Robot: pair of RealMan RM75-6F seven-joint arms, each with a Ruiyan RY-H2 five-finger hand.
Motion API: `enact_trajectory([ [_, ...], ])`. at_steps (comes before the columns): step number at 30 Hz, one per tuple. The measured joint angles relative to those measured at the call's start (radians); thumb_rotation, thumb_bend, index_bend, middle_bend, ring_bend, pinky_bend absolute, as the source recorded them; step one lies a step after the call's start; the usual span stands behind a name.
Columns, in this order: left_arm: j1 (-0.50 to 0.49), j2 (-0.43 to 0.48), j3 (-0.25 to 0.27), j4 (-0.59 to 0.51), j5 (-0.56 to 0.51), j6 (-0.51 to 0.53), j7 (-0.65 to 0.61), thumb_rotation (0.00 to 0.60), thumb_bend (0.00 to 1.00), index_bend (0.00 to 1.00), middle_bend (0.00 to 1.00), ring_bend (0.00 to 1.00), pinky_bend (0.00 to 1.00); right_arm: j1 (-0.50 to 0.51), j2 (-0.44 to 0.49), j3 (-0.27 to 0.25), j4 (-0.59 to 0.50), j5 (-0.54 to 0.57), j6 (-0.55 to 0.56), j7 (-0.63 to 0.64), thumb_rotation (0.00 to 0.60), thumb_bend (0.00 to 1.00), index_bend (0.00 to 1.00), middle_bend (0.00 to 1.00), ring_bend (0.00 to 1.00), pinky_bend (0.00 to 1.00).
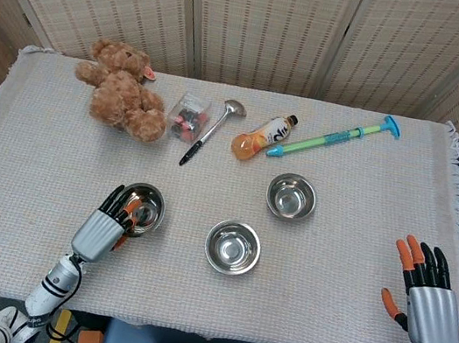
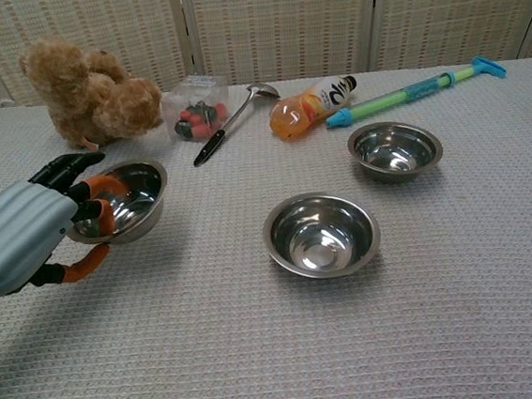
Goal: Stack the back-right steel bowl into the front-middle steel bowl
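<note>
The back-right steel bowl (image 1: 291, 197) (image 2: 395, 149) stands empty on the cloth. Also empty, the front-middle steel bowl (image 1: 233, 247) (image 2: 321, 234) sits to its front left, apart from it. My left hand (image 1: 104, 229) (image 2: 25, 243) is far from both. It grips a third, front-left steel bowl (image 1: 146, 206) (image 2: 126, 196) by its near rim, fingers inside and thumb under, and the bowl is tilted. At the table's right edge my right hand (image 1: 433, 301) has its fingers apart and holds nothing; it shows only in the head view.
Along the back lie a teddy bear (image 1: 122, 99), a small clear box (image 1: 188, 116), a ladle (image 1: 208, 130), an orange bottle (image 1: 262, 136) and a green-blue syringe toy (image 1: 333, 137). A woven cloth (image 1: 328, 269) covers the table, its fringe hanging at the right.
</note>
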Motion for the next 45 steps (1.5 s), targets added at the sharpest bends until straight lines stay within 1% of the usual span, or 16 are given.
enact_trajectory([
  [4,-0.022,-0.01,0.006,-0.028,0.018,0.033,0.012,0.6,0.42,0.75,0.22,0.02,0.08,-0.006,0.008,-0.002,-0.007,-0.011,0.016,0.014,0.6,0.19,0.0,0.0,0.0,0.0],
  [10,-0.081,-0.019,0.023,-0.149,0.058,0.02,0.112,0.6,0.42,0.73,0.22,0.02,0.08,-0.017,0.028,0.004,-0.016,-0.017,0.049,0.048,0.6,0.19,0.0,0.0,0.0,0.0],
  [14,-0.141,-0.034,0.031,-0.228,0.086,-0.037,0.207,0.6,0.42,0.72,0.22,0.02,0.08,-0.029,0.046,0.014,-0.025,-0.013,0.079,0.078,0.6,0.19,0.0,0.0,0.0,0.0],
  [19,-0.204,-0.062,0.023,-0.267,0.089,-0.143,0.279,0.6,0.42,0.68,0.21,0.02,0.08,-0.048,0.069,0.028,-0.033,-0.006,0.119,0.12,0.6,0.19,0.0,0.0,0.0,0.0],
  [22,-0.234,-0.078,0.018,-0.274,0.081,-0.204,0.313,0.6,0.42,0.56,0.2,0.01,0.08,-0.057,0.079,0.035,-0.034,0.001,0.133,0.138,0.6,0.19,0.0,0.0,0.0,0.0],
  [25,-0.255,-0.092,0.012,-0.278,0.07,-0.248,0.352,0.6,0.42,0.35,0.17,0.0,0.08,-0.063,0.086,0.039,-0.036,0.005,0.141,0.151,0.6,0.19,0.0,0.0,0.0,0.0],
  [26,-0.262,-0.098,0.007,-0.28,0.062,-0.259,0.365,0.6,0.42,0.31,0.17,0.0,0.08,-0.065,0.088,0.04,-0.036,0.005,0.143,0.154,0.6,0.19,0.0,0.0,0.0,0.0],
  [27,-0.266,-0.101,0.003,-0.283,0.056,-0.266,0.373,0.6,0.42,0.25,0.16,0.0,0.08,-0.066,0.09,0.04,-0.036,0.006,0.145,0.159,0.6,0.19,0.0,0.0,0.0,0.0],
  [28,-0.27,-0.103,-0.002,-0.286,0.051,-0.272,0.38,0.6,0.42,0.2,0.16,0.0,0.08,-0.068,0.092,0.041,-0.037,0.005,0.146,0.162,0.6,0.19,0.0,0.0,0.0,0.0],
  [30,-0.275,-0.105,-0.01,-0.296,0.04,-0.283,0.397,0.6,0.42,0.07,0.14,0.0,0.08,-0.07,0.095,0.041,-0.037,0.002,0.15,0.167,0.6,0.19,0.0,0.0,0.0,0.0],
  [31,-0.276,-0.103,-0.012,-0.304,0.036,-0.288,0.404,0.6,0.42,0.03,0.14,0.0,0.08,-0.071,0.096,0.041,-0.037,0.0,0.15,0.169,0.6,0.19,0.0,0.0,0.0,0.0],
  [33,-0.278,-0.096,-0.016,-0.328,0.029,-0.297,0.421,0.6,0.42,0.0,0.12,0.0,0.08,-0.071,0.097,0.039,-0.036,-0.003,0.149,0.169,0.6,0.19,0.0,0.0,0.0,0.0],
  [37,-0.272,-0.062,-0.01,-0.396,0.023,-0.302,0.456,0.6,0.42,0.0,0.11,0.0,0.08,-0.066,0.096,0.032,-0.034,-0.012,0.133,0.158,0.6,0.19,0.0,0.0,0.0,0.0],
  [39,-0.257,-0.026,-0.001,-0.451,0.018,-0.3,0.476,0.6,0.42,0.0,0.1,0.0,0.08,-0.06,0.091,0.027,-0.032,-0.019,0.119,0.145,0.6,0.19,0.0,0.0,0.0,0.0],
  [43,-0.208,0.084,0.021,-0.573,0.002,-0.279,0.509,0.6,0.42,0.0,0.1,0.0,0.08,-0.043,0.077,0.019,-0.026,-0.027,0.077,0.11,0.6,0.19,0.0,0.0,0.0,0.0],
  [45,-0.17,0.157,0.034,-0.633,-0.012,-0.258,0.518,0.6,0.42,0.0,0.09,0.0,0.08,-0.027,0.068,0.016,-0.025,-0.028,0.043,0.086,0.6,0.19,0.0,0.0,0.0,0.0],
])
